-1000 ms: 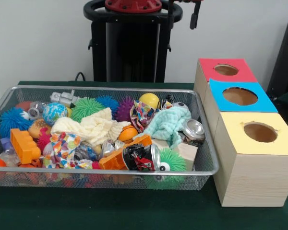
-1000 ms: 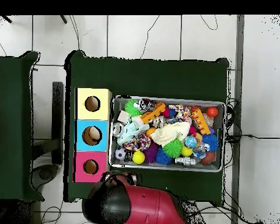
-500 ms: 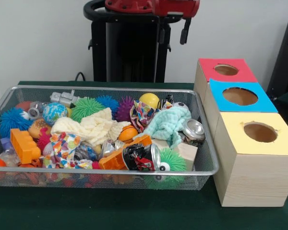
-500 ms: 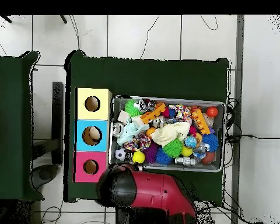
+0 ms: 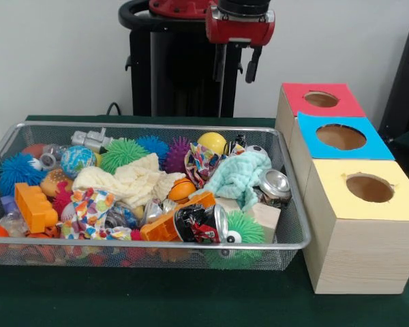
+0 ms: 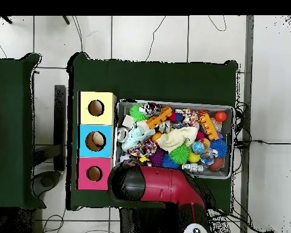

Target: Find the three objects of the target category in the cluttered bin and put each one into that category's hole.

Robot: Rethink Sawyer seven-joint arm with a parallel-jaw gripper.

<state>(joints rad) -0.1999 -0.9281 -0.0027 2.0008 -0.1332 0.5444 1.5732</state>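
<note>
In the front view, the gripper [image 5: 234, 67] hangs high above the far rim of the wire mesh bin [image 5: 296, 225], its two dark fingers [image 5: 251, 66] apart with nothing between them. The bin is heaped with clutter: a crushed can [image 5: 203, 223] lies near the front rim, touching a green spiky ball [image 5: 246, 231], and a second crushed can [image 5: 275, 184] rests against the right wall beside a mint green cloth [image 5: 238, 176]. A cream knitted cloth [image 5: 129, 181] spreads across the middle, with an orange toy brick [image 5: 33, 206] at the left and a yellow ball [image 5: 212, 142] toward the back. Just beside the bin's right side stand three wooden boxes in a row, each with a round hole in its top: the red-topped box [image 5: 322, 99] farthest, the blue-topped box [image 5: 339, 136] in the middle, the yellow-topped box [image 5: 368, 189] nearest.

In the overhead view, the red and black arm [image 6: 154, 185] covers the bin's [image 6: 172, 104] lower left corner, hiding the gripper. The three boxes line the bin's left side, the yellow-topped one [image 6: 96, 108] uppermost. The target category cannot be told from either view.
</note>
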